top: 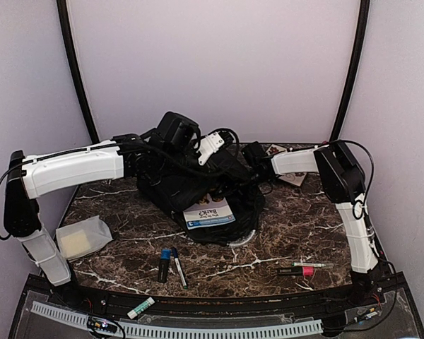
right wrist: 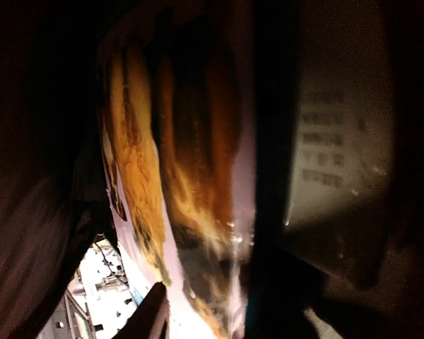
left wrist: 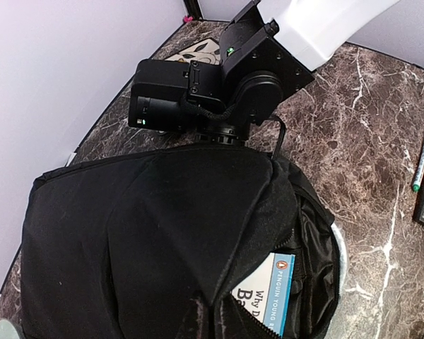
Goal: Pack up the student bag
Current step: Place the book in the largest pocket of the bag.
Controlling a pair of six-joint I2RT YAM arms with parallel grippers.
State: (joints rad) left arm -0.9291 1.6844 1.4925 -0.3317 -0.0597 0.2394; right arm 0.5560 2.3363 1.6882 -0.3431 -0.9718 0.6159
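Top external: marble table (top: 290, 226), lilac walls (top: 212, 63), student bag (top: 168, 189); left claw's (top: 222, 164) and right claw's (top: 256, 159) grip unclear.

Quick count: one backpack (top: 177, 187); one book (top: 208, 213) poking out of it; two robot arms, the left arm (top: 71, 169) and right arm (top: 357, 219); four pens and a glue stick total, so a blue-capped marker (top: 164, 265), blue pen (top: 179, 268), white-and-green glue stick, pink highlighter (top: 302, 270), thin green-tipped pen (top: 312, 265); one clear plastic bag (top: 81, 236); one patterned card (top: 275, 150), can't tell what it is.
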